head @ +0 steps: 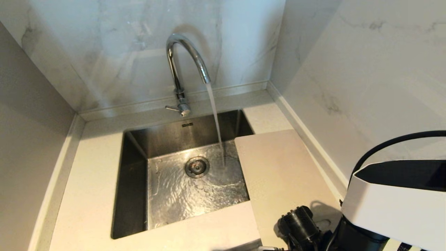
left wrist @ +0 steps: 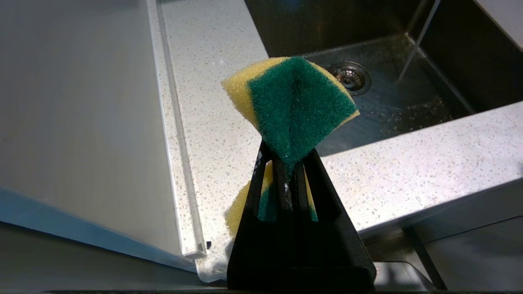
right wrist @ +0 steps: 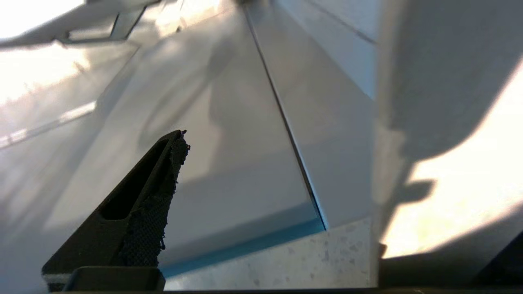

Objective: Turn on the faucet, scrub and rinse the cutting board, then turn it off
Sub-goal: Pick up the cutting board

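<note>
Water ran from the faucet [head: 181,69] into the sink [head: 134,146]; the cutting board [head: 278,174] lay at its right. The left gripper [left wrist: 290,159] pinched a sponge [left wrist: 292,106] tight. The right gripper [right wrist: 135,204] stood wide open, empty.

Glossy chrome faucet [head: 181,66], brushed steel sink [head: 136,146], speckled stone-like counter [head: 90,195], seemingly matt plastic cutting board [head: 278,174].

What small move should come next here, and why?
Probably the right gripper, open beside the wall, should come down to the cutting board and grip it. Water already runs from the faucet, the left gripper already holds the sponge, and the board lies unheld beside the sink.
</note>
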Motion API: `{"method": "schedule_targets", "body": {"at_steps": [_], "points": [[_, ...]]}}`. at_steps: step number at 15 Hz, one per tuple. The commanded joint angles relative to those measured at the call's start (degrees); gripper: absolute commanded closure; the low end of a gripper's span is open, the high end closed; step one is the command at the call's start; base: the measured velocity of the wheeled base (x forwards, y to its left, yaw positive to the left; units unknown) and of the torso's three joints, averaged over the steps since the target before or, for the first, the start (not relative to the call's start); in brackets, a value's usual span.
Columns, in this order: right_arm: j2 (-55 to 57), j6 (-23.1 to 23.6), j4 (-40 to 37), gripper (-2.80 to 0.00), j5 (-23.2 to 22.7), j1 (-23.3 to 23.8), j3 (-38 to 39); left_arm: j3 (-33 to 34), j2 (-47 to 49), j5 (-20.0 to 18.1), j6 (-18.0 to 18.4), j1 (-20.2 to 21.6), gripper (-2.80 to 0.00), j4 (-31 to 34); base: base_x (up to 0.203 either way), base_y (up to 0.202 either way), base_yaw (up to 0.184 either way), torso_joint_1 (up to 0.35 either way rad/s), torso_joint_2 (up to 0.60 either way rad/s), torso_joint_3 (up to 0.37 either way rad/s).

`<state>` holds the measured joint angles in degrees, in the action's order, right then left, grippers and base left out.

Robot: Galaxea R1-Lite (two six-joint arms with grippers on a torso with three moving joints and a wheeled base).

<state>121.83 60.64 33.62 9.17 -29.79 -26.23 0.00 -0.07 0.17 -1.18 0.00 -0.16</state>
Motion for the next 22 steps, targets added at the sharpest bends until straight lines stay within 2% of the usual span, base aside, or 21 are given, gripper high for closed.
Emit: {"method": "schedule_targets", "body": {"at_steps": [1,9,11,13,22], "points": [[1.92,-0.48,1.45,-2.80,-0.29,-1.10,-0.25,0.15,-0.01,0.01,-0.05,0.00,0.00,-0.02,0.000,0.000,0.000,0.000,0.00,0.000],[1.92,-0.79,1.54,-2.80,-0.38,-1.42,0.41,0.18,-0.01,0.01,-0.05,0.00,0.00,-0.02,0.000,0.000,0.000,0.000,0.00,0.000],[1.68,-1.08,1.54,-2.80,-0.38,-2.17,1.07,0.09,-0.01,0.01,-0.05,0.00,0.00,-0.02,0.000,0.000,0.000,0.000,0.00,0.000],[1.48,-3.39,1.54,-2.80,-0.55,-3.24,1.53,0.18,-0.01,0.01,-0.05,0.00,0.00,-0.02,0.000,0.000,0.000,0.000,0.00,0.000],[-0.72,-4.32,1.54,-2.80,-0.55,-6.42,4.65,0.17,-0.01,0.01,-0.05,0.00,0.00,-0.02,0.000,0.000,0.000,0.000,0.00,0.000]]}}
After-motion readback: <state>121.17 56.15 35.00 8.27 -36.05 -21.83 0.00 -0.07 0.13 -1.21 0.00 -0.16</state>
